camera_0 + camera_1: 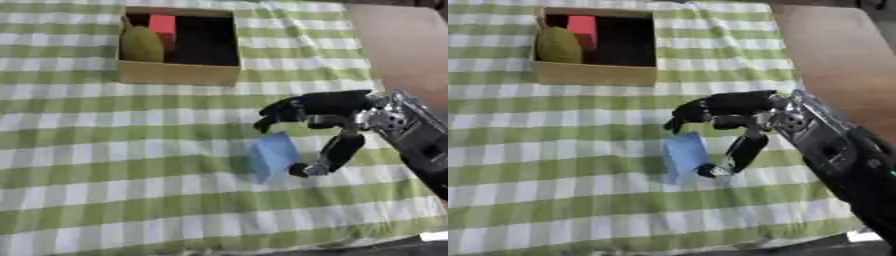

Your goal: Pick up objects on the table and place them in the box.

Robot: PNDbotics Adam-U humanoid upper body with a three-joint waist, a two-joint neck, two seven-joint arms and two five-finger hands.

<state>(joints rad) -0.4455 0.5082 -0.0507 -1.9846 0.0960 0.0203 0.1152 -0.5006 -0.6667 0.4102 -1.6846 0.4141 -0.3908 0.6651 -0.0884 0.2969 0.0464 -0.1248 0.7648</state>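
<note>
Hand (328, 117) curled over boxy blue block (273, 155)

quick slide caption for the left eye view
Right hand reaches around a blue block on the checked cloth; box beyond.

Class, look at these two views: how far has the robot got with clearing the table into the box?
Done: a green rounded object and a red block already lie in the box. In hand: the right hand is curled over the blue block on the tablecloth, its thumb beside it; the block is not yet lifted. Left: grasping it and carrying it to the box.
</note>
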